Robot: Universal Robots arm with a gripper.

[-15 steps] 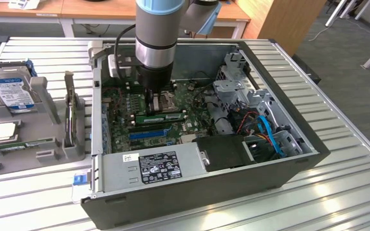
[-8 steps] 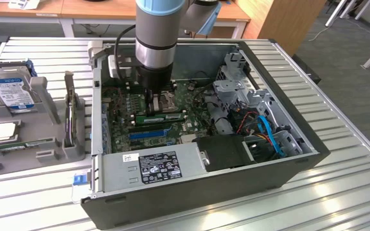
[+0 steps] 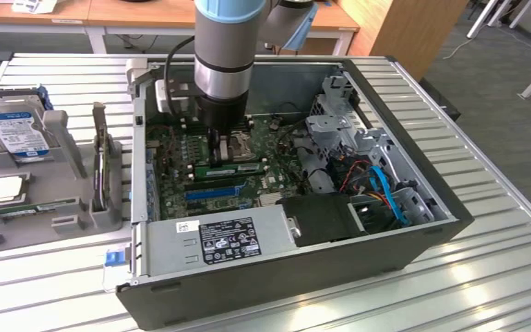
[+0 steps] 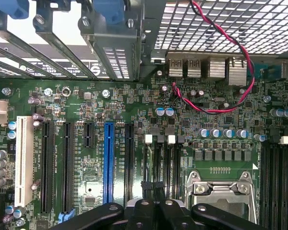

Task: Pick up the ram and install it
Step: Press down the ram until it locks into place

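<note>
I hang over a ribbed silver metal table (image 3: 487, 277); on it lies a big dark grey computer case (image 3: 339, 277), its side open; my grey and pale blue arm (image 3: 224, 41) reaches straight down into it; across the case floor spreads the green motherboard (image 4: 86, 105), crowded with small parts; at the case's near edge in the exterior view sits a grey metal power supply box (image 3: 219, 238) with a black label; on the table towards the exterior view's left, apart from the case, stands a grey plastic fixture (image 3: 63, 138) holding an upright silver hard drive with a blue label (image 3: 14, 131) and, nearer the camera, a square silver processor chip (image 3: 3, 188); on the board a long white slot (image 4: 24, 163), several black slots and one long blue slot (image 4: 108, 163) run side by side; beside them is the silver metal processor socket frame (image 4: 221, 189); a twisted red and black wire (image 4: 230, 52) loops above the board; my black gripper (image 4: 153, 189) is low over the narrow black slots next to that socket, its fingers pressed fully together; the ram (image 3: 233, 168), a thin green stick with dark chips, stands on the board between the socket and the blue slot, just beside my gripper; I cannot tell whether I touch it.
</note>
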